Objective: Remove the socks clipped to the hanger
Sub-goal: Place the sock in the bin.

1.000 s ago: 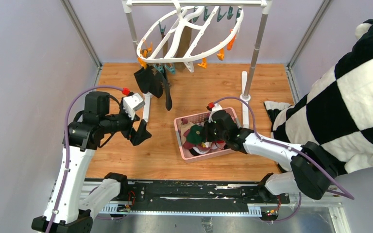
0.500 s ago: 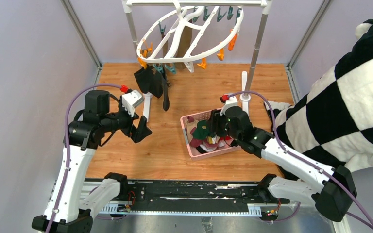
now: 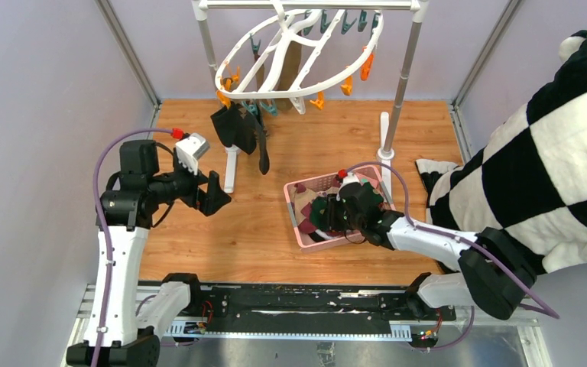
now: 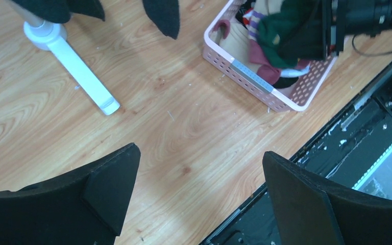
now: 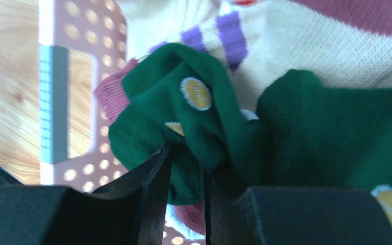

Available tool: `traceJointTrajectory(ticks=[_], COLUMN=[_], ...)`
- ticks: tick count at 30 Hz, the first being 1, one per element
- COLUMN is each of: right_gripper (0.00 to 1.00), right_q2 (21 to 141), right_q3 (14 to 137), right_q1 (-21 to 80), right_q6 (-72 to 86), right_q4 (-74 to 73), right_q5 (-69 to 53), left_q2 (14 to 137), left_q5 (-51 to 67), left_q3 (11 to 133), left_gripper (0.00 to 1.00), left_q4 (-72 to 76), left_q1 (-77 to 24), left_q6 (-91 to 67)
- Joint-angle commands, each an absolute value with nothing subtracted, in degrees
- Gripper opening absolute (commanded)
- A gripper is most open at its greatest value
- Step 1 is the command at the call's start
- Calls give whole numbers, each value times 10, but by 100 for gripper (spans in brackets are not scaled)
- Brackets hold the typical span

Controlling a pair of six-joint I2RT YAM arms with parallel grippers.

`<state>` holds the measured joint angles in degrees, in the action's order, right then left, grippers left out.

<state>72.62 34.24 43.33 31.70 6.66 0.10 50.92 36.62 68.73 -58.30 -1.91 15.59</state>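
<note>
Between the right gripper's (image 5: 184,158) black fingers (image 5: 150,199), which stand only a narrow slit apart, sits a fold of a dark green knit sock with yellow dots (image 5: 306,127), so the jaws look closed on that fabric. The pinch is low inside the pink slotted plastic basket (image 5: 56,102), and the green sock lies on a beige sock with purple stripes (image 5: 306,46) and on maroon fabric. That suggests the sock is being set down among those already collected, or that its hold is being adjusted. I cannot tell which. Farther out, the left gripper (image 4: 199,158) hangs over bare wooden tabletop with its fingers spread fully wide and nothing between them, seemingly ready for the next sock. Beyond it, the white plastic oval hanger with orange and teal clips (image 3: 275,88) hangs tilted from the grey metal pole rack (image 3: 405,69). Dark black socks (image 3: 237,128) are still clipped along its lower left edge, nearest the left arm, so the task is not finished. A large black-and-white checked plush cloth (image 3: 550,153) fills the right side.
</note>
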Motion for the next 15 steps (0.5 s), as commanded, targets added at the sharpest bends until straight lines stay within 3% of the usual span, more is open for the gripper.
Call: traceJointTrajectory(ticks=[1,3,9,15], right_gripper=[38,50,68,79], right_q2=[728,694,611,716], right_q3=[304,311,385,500], right_q1=[437,463,549,575], right_q6=[340,328,236,140], right_q4=[107,100,112,183], right_q5=[44,85,173,132], left_q2=[525,537,562,566], left_q5=[426,438,451,449], left_q3=[675,673,679,685], left_gripper=[100,100,100,100], left_q4=[-576,-576,-576,-576], left_q1=[35,52,75,78], left_q6=[148,148,132,112])
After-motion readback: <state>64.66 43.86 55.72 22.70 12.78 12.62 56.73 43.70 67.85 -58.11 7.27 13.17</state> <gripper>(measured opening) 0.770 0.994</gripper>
